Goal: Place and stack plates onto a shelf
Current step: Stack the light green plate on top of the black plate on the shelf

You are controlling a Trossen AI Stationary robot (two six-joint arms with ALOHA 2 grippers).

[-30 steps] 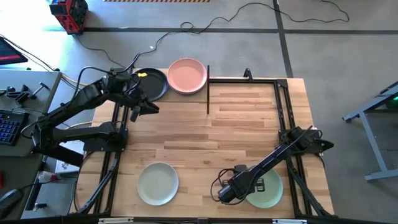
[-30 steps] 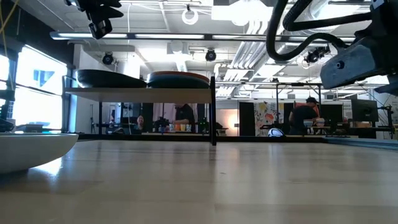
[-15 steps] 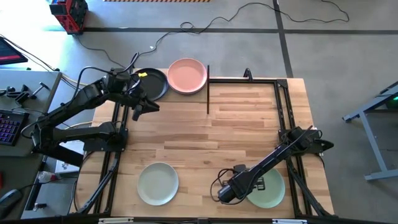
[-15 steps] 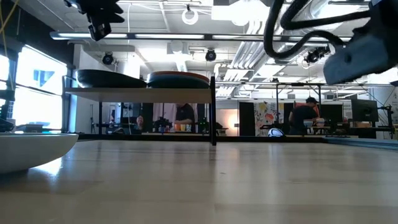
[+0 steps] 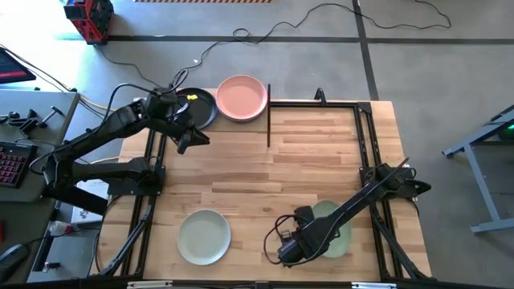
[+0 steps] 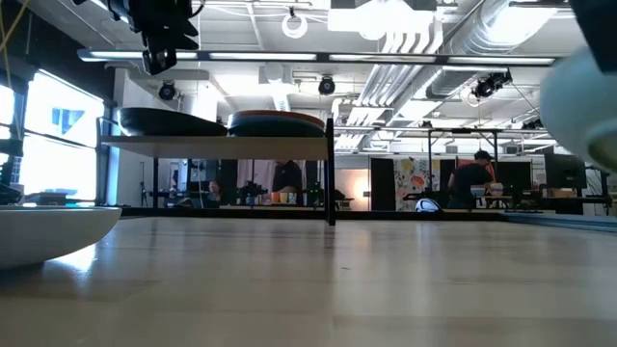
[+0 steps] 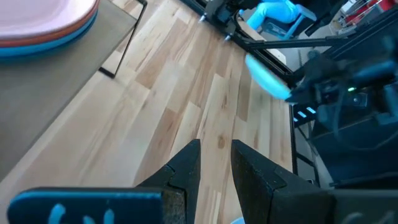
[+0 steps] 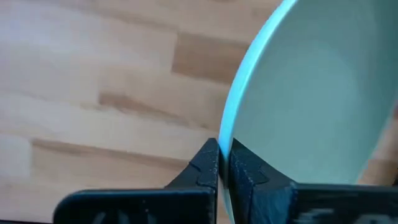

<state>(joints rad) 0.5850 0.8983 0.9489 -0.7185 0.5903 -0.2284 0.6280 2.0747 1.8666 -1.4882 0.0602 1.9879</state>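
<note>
right wrist view shows the right gripper clamped on the rim of the sage green plate, which rises tilted from between its fingers above the tabletop. high view: left gripper, fingers slightly apart, hovers beside the shelf.

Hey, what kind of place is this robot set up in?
Probably an open lab or workshop: exposed ceiling ducts, a bare concrete floor with loose cables, and a person at a workbench beyond the wooden table.
</note>
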